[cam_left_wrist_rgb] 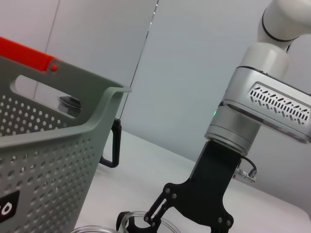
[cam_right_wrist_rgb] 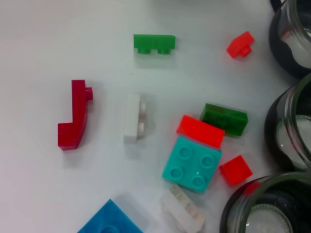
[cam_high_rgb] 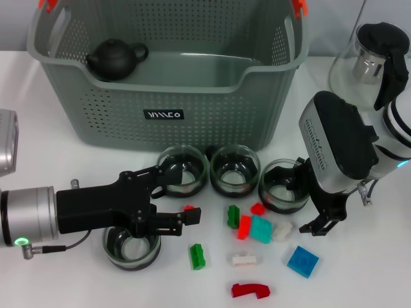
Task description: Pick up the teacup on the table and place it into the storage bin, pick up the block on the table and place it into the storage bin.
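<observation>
Now left tool (cam_high_rgb: pixel 172 196) open beside teacup (cam_high_rgb: pixel 183 171); right tool (cam_high_rgb: pixel 307 204) open over another

The storage bin (cam_high_rgb: pixel 192 96) runs off the head view at twelve o'clock. The right gripper (cam_high_rgb: pixel 302 192) partly hides a glass teacup (cam_high_rgb: pixel 282 186); its fingertips are in view.

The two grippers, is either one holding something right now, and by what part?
The left gripper is open, holding nothing, over a glass teacup. The right gripper is at the rightmost teacup; it is open, holding nothing.
</observation>
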Controlling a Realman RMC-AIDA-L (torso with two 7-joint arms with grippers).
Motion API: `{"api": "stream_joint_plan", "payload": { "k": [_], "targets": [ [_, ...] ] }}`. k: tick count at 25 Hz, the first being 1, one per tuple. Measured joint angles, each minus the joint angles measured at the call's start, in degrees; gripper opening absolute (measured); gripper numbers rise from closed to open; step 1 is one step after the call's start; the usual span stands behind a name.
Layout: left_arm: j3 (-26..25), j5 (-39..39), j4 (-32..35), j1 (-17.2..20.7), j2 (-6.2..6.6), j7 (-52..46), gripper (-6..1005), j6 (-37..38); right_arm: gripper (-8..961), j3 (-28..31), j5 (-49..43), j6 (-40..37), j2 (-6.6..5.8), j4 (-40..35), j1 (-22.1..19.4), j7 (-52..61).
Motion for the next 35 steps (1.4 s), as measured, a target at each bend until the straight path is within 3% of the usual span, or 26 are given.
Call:
{"api": "stream_joint_plan", "payload": {
  "k": [7, 17, 31, 35],
  "targets": [
    [0.0, 0.0, 0.0, 0.1, 0.00, 0.1, 942, 0.0, 825, -0.3, -0.1, 0.2, 0.02, 0.0, 0.2, 1.6],
    [0.0, 0.0, 0.0, 0.3, 0.00, 0.1, 941, 0.0, 384, -0.4, -0.1, -0.2, -0.06, 1.2, 0.7, 1.7],
    [0.0, 0.0, 0.1, 0.3, 0.12, 0.1, 940, 0.0, 56, 0.6, -0.1, -2.6, -0.23, 0.8, 0.6, 2.3],
    [-0.3, 0.0, 0.3, 0.3, 0.22, 0.1, 940, 0.4, 57, 2.5, -0.3, -6.7, -0.46, -2.5, 0.0, 3.7]
  ]
}}
